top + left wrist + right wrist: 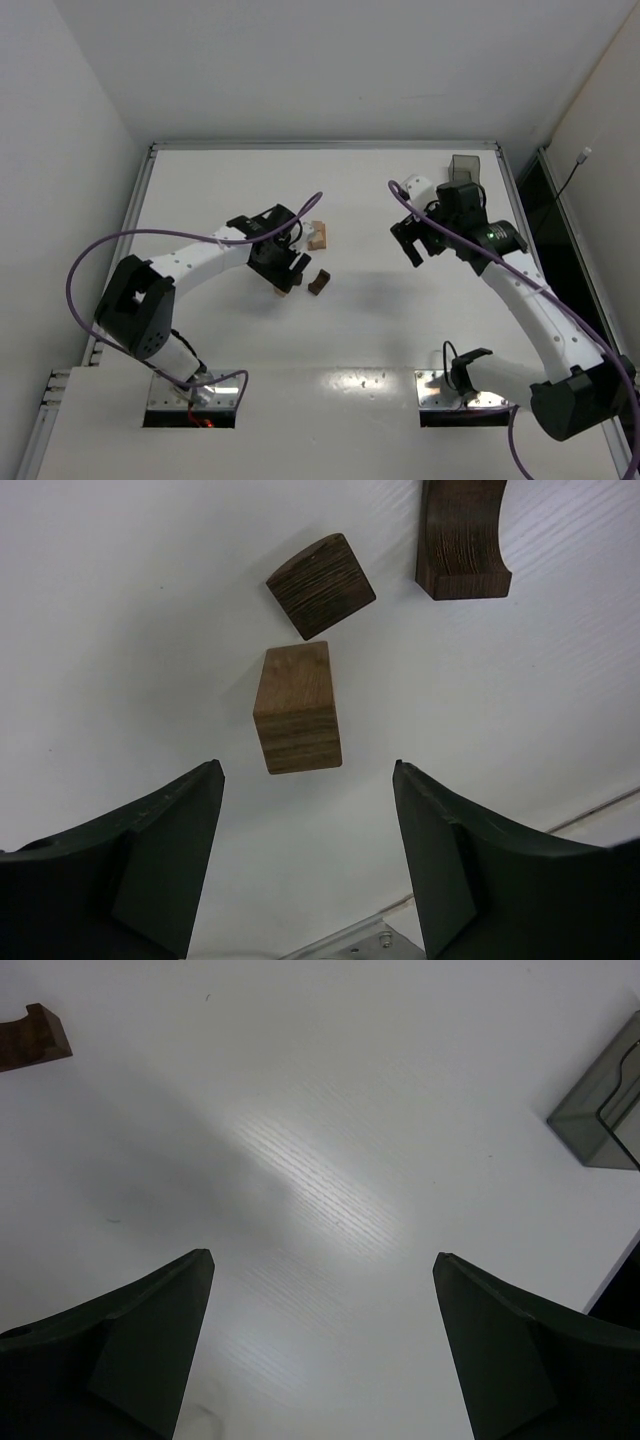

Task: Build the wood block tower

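Grasp step, apparently: left gripper (306,780), jaws spread, frames the tan block (297,710); next, lower and clamp. Right gripper (322,1260) gapes empty.

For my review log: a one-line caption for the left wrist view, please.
Left gripper open before a tan block, with a dark cube and a dark arched piece beyond it.

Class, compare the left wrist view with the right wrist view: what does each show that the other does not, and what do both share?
Left wrist only: a tan block just ahead of the left fingers, a dark block beyond it, a dark curved piece. Right wrist only: a translucent grey container. Both: the white table and open, empty fingers, as with the right fingers. The right view's brown piece may match a left-view block; unclear.
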